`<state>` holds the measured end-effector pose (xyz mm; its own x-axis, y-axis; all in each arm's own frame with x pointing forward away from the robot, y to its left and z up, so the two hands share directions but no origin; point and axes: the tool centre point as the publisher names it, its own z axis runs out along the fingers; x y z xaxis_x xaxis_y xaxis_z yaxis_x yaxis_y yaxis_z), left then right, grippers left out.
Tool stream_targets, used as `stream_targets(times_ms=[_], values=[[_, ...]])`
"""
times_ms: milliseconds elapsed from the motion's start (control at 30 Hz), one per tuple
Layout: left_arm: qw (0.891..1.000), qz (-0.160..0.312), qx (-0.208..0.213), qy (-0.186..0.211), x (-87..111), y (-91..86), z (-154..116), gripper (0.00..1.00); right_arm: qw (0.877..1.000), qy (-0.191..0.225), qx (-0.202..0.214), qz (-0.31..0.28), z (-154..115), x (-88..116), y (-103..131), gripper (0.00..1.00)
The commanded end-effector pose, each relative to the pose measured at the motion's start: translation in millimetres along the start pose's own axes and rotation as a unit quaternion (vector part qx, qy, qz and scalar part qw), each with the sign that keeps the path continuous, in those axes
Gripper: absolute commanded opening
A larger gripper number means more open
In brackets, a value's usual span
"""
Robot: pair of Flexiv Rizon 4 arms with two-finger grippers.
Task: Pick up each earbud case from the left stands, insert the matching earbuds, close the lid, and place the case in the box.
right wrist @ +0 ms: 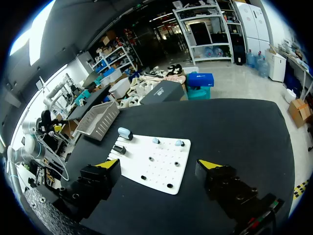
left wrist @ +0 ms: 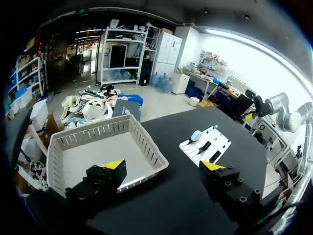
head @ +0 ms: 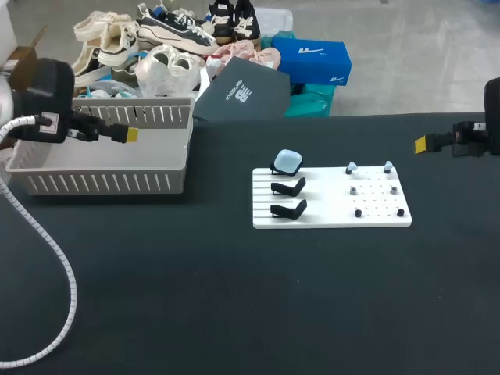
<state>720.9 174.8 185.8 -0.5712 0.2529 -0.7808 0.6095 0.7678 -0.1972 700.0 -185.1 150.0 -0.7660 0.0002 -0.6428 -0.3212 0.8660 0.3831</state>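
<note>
Black table [head: 234, 297] stretched under both our arms. White slatted box [head: 101, 183] sat at table's left rear. White board [head: 328, 215] lay near middle, right of box. Our left gripper [left wrist: 162, 166] hung above box, fingers spread wide, gripping nothing. Our right gripper [right wrist: 157, 164] hung over table's right side, well apart from board, fingers also spread, empty. We noted pale-blue earbud case [head: 287, 162] on rearmost of three black stands [head: 289, 187] at board's left. Small earbuds [head: 351, 167] sat on pegs at board's right.
</note>
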Motion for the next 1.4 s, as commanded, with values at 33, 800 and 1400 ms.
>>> stream_targets(times_ms=[33,800,1400], values=[[0.992,0.052,0.111,-0.017,-10.9,3.6,3.4,1.0,1.0,0.0,0.0,0.0,0.0,0.0,0.1,1.0],[0.916,0.285,0.282,0.015,-53.5,14.5,53.0,1.0,1.0,0.0,0.0,0.0,0.0,0.0,0.1,1.0],[0.904,0.29,0.31,0.053,-34.1,-8.0,136.9,1.0,1.0,0.0,0.0,0.0,0.0,0.0,0.1,1.0]])
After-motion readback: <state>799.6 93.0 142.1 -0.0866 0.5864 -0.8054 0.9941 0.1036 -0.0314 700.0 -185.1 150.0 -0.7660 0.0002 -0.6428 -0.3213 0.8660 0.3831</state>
